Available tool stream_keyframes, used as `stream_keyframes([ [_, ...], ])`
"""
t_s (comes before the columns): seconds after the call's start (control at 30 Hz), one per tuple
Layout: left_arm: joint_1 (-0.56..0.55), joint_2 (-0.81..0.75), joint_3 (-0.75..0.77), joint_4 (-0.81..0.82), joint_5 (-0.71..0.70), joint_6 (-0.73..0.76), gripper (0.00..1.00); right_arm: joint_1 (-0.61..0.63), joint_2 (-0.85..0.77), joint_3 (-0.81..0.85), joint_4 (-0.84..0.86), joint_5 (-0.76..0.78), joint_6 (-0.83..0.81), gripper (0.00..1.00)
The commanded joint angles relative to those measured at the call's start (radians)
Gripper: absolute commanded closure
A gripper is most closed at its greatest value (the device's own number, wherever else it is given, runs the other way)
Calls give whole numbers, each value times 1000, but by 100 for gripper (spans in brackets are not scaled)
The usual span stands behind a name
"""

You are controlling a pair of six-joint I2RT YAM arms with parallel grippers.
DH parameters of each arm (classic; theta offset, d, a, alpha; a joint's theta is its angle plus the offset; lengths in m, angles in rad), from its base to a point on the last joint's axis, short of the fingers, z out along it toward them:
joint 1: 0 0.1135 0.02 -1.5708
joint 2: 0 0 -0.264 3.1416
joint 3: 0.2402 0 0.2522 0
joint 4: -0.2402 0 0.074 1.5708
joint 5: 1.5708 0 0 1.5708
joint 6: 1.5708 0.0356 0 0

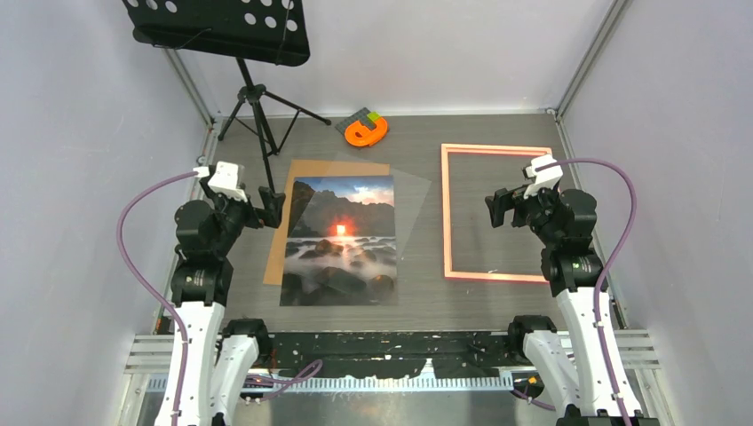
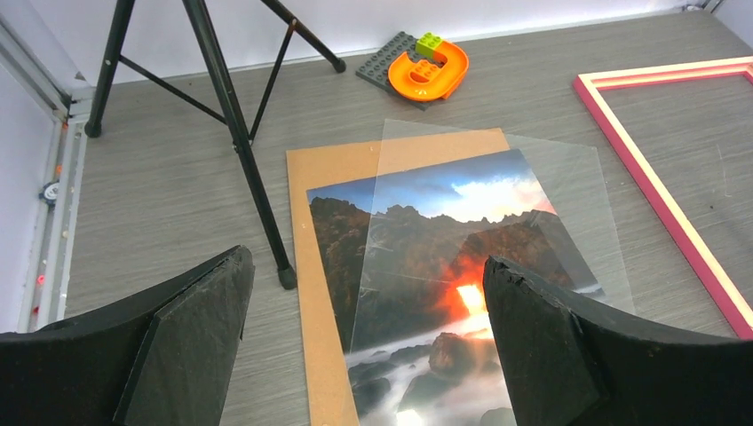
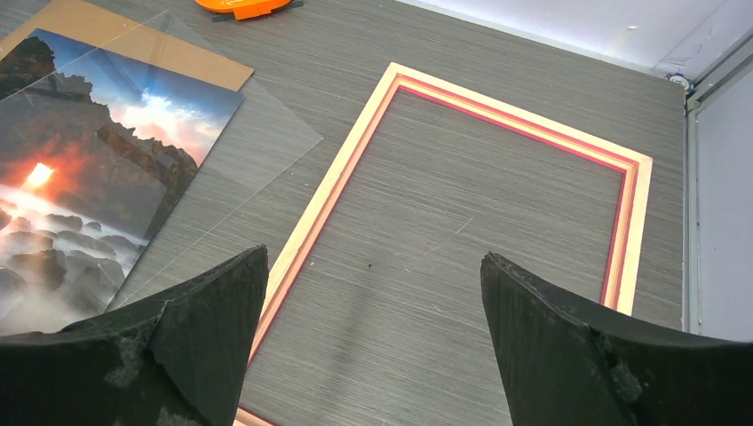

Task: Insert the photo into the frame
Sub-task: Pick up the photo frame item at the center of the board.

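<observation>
Both left gripper (image 1: 273,206) and right gripper (image 1: 497,207) gape wide, empty; sheet (image 1: 407,191) overlying photo's (image 1: 337,244) 3 o'clock side could drag along or block pinching that edge.

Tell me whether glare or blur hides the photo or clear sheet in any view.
Top external: sharp, even light; the clear sheet is only a faint haze over the photo. Left wrist: pale streaky reflections on that sheet, edges readable. Right wrist: the frame crisp, no glare.
</observation>
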Motion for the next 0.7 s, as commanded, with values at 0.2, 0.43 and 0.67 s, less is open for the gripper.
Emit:
stream_keyframes([
  [0.2,4,10,4,5,10,1,1,0,4,25,25,-30,-4,5],
  [0.43,6,37,-19,33,109,-20,1,3,44,28,38,-114,70,5],
  [0.67,-7,139,-22,37,155,-48,1,163,209,26,96,-133,166,5],
])
